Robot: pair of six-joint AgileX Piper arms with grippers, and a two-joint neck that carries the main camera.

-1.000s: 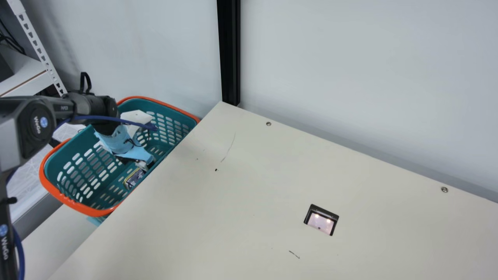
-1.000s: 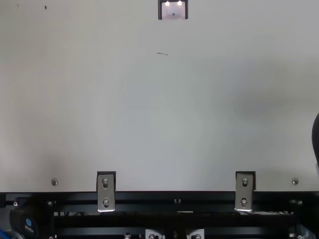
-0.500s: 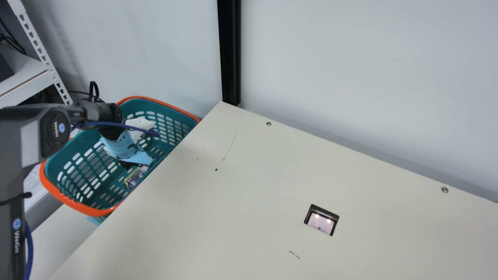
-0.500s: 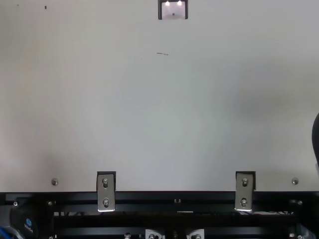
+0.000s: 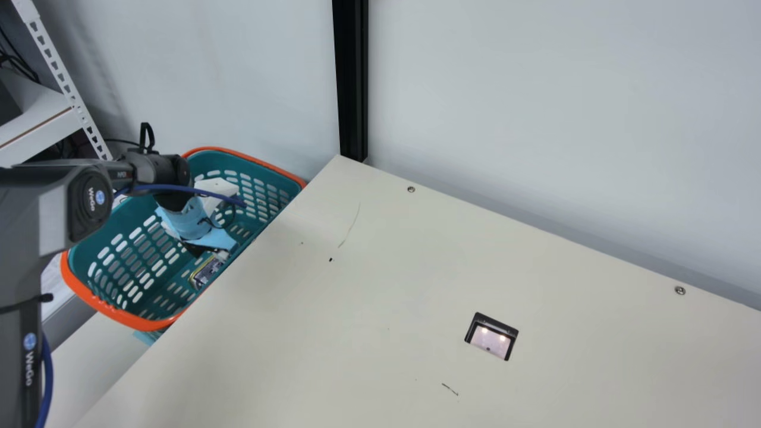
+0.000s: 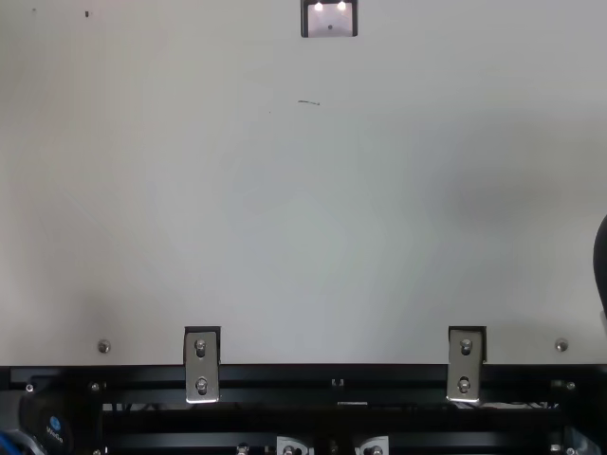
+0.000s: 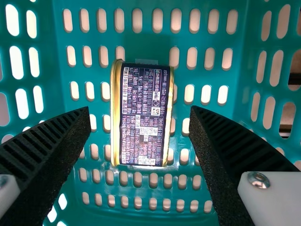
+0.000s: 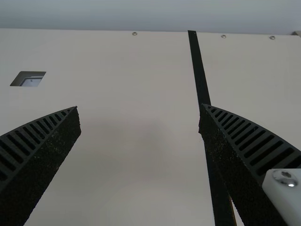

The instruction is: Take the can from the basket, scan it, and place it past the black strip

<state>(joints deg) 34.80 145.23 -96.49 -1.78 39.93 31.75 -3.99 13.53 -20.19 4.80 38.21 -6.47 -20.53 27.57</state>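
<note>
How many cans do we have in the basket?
1. The can lies on the floor of the basket, beneath the open jaws of the left gripper. More could be hidden behind the arm.

Main cam's up high, angled down over worktop (image 5: 357, 309) & basket (image 5: 140, 324); top cam's steeply down; L wrist cam's close, straight into basket; R wrist cam's facing wall (image 8: 150, 15). Main, top, R wrist share scanner window (image 5: 490, 339).

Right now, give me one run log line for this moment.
left gripper: open over can | can: lying in basket, ungrasped | right gripper: open, empty | scan: not yet done
</note>
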